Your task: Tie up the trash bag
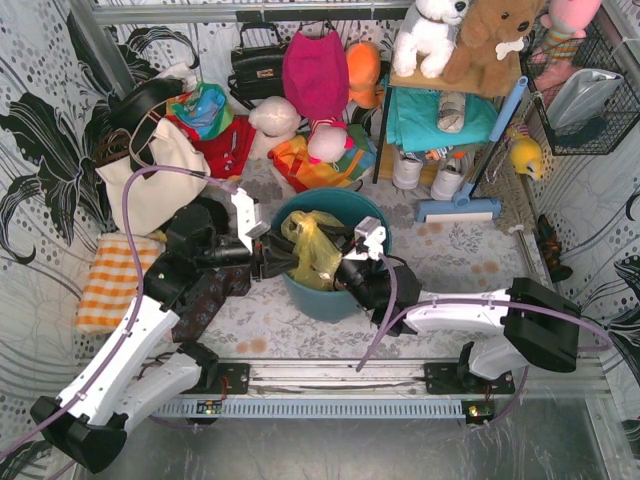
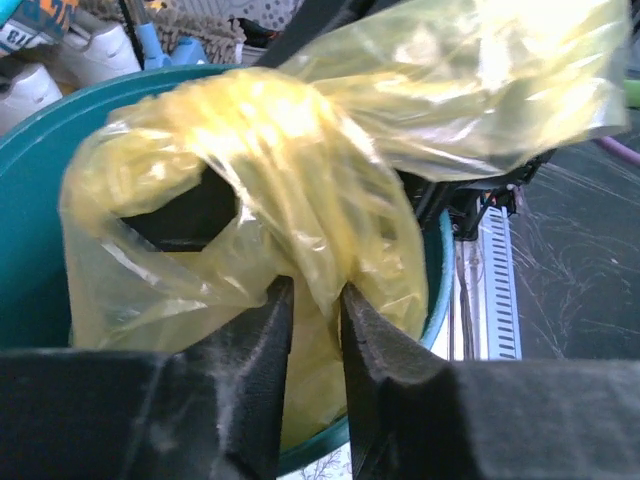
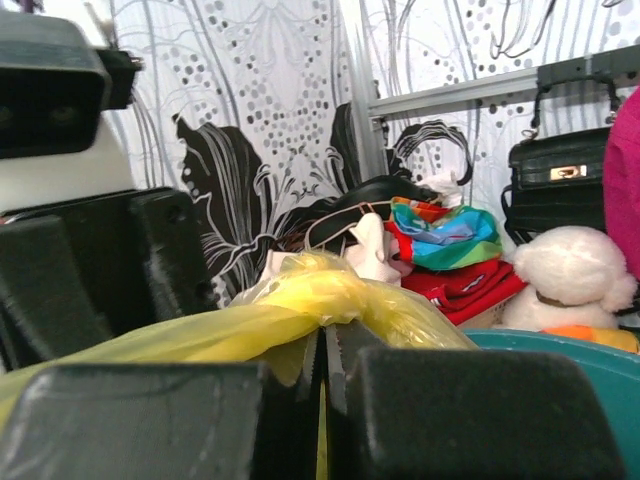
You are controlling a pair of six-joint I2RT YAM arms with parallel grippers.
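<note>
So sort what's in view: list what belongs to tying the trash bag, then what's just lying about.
Job in hand:
- trash bag, yellow, sitting in the teal bin
- left fingers, slightly apart around a strand of the bag
- right fingers, shut on the bag

Lying about:
- cream tote bag
- black handbag
- plush toys
- orange checked cloth
- white shoes

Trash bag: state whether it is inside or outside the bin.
Inside: the trash bag rises from within the teal bin.

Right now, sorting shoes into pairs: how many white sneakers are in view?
2: one white sneaker and another beside it, under the shelf at the back right. Others may be hidden.
</note>
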